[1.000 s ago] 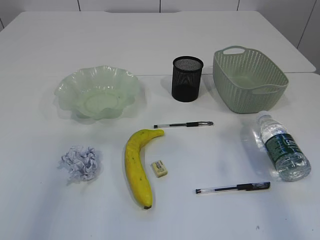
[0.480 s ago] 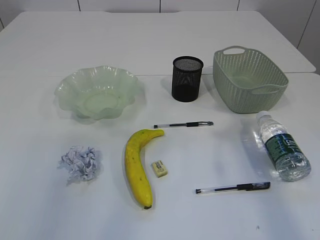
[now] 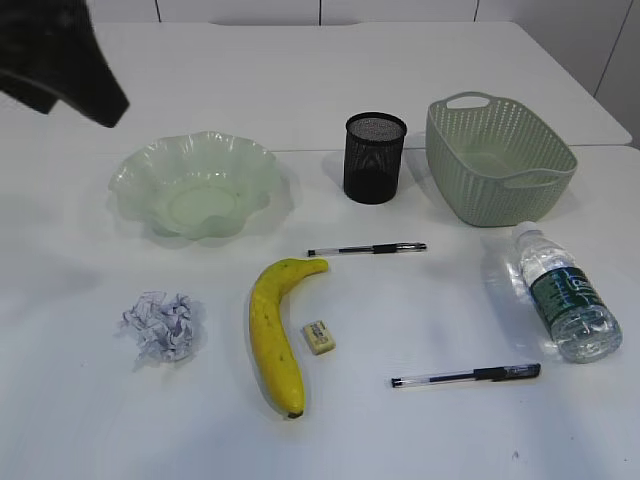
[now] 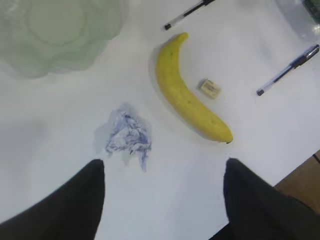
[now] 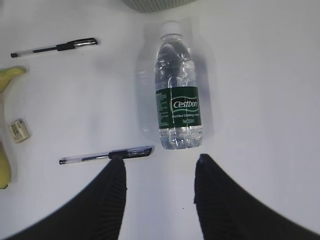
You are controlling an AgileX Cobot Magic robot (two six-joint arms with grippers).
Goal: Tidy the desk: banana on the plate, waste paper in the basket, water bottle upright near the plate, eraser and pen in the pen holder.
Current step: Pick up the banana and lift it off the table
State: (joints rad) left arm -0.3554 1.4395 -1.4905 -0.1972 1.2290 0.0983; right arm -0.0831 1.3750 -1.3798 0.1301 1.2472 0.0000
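Note:
The banana (image 3: 275, 335) lies on the desk (image 3: 80, 420) with the eraser (image 3: 318, 337) beside it and the waste paper (image 3: 160, 325) to its left. The plate (image 3: 195, 185), pen holder (image 3: 375, 157) and basket (image 3: 498, 160) stand behind. One pen (image 3: 367, 249) lies mid-desk, another pen (image 3: 466, 376) lies nearer the front. The water bottle (image 3: 565, 292) lies on its side. My left gripper (image 4: 164, 167) hangs open above the desk. My right gripper (image 5: 160, 162) hangs open high above the desk.
A dark blurred part of my left arm (image 3: 60, 55) shows at the top left of the exterior view, above the plate's left side. The desk's front edge (image 4: 300, 172) shows in the left wrist view, near the banana's dark tip.
A dark part of my left arm has come into the exterior view at the top left. Nothing on the desk has moved.

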